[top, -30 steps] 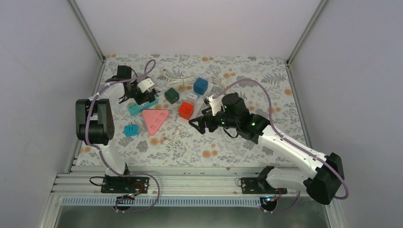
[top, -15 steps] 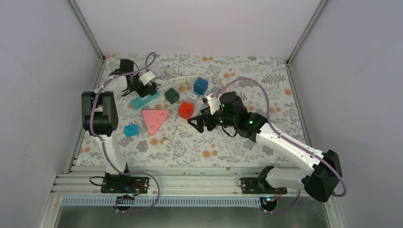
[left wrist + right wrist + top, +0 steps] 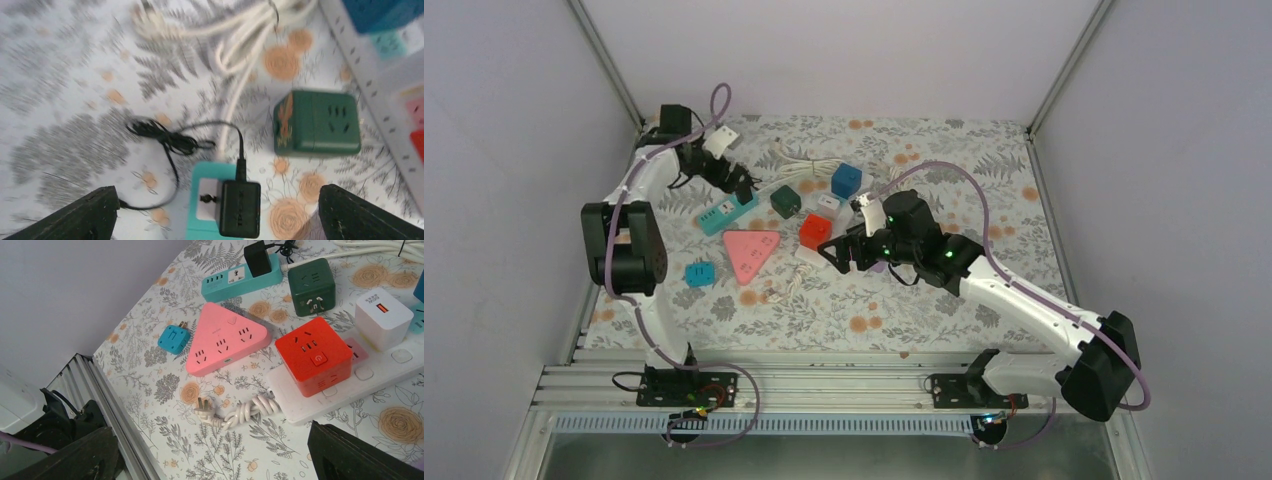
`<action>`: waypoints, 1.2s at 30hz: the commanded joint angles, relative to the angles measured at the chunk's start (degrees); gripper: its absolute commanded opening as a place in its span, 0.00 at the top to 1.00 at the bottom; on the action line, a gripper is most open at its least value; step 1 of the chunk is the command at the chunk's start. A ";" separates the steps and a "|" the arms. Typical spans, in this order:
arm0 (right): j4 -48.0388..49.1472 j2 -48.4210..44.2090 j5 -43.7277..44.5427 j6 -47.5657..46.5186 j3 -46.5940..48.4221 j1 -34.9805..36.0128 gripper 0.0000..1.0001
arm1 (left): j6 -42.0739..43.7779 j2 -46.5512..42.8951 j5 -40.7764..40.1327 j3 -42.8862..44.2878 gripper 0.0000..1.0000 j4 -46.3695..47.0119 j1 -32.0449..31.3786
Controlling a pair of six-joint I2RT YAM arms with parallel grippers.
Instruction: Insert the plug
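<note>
The left gripper (image 3: 216, 195) has let go and drawn back since a second ago; it stands wide and empty. The black plug (image 3: 240, 207) sits in the teal power strip (image 3: 202, 172). It is best to retreat straight, clear of the thin cable (image 3: 170, 145). The right gripper (image 3: 215, 450) hangs open.

Table (image 3: 904, 300): floral cover; both arm bases sit at the near edge.
Left gripper (image 3: 742, 186): over the far end of the teal power strip (image 3: 724, 214), near the back left corner; its jaws are wide open.
Right gripper (image 3: 832, 258): jaws spread, nothing between them, just beside the red cube socket (image 3: 815, 231).
Middle cluster: pink triangular socket (image 3: 751, 250), dark green cube (image 3: 785, 200), blue cube (image 3: 846, 180).
Small blue adapter (image 3: 699, 273): lies apart, left of the pink socket.
White cable (image 3: 799, 165): coiled at the back.
</note>
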 commanded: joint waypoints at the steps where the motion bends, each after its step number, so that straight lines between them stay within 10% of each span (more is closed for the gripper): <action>1: 1.25 -1.43 0.24 1.75 1.24 -0.28 0.02 | -3.19 -5.36 0.47 3.84 0.00 -1.93 0.20; 11: -1.28 -1.97 9.76 5.17 0.39 -0.45 0.00 | -32.03 -27.67 -26.12 -13.96 0.00 26.97 0.29; 18: -2.94 0.44 14.84 2.75 2.89 -0.45 0.00 | -55.03 -36.73 -50.35 -16.34 0.00 21.52 2.33; 27: -2.48 6.29 15.11 3.55 5.17 -0.45 0.00 | -60.83 -39.04 -23.54 -21.52 0.00 18.13 9.22; 36: -1.65 6.89 17.36 6.42 3.16 -0.45 0.00 | -79.13 -35.08 -29.04 -28.63 0.04 21.26 -10.46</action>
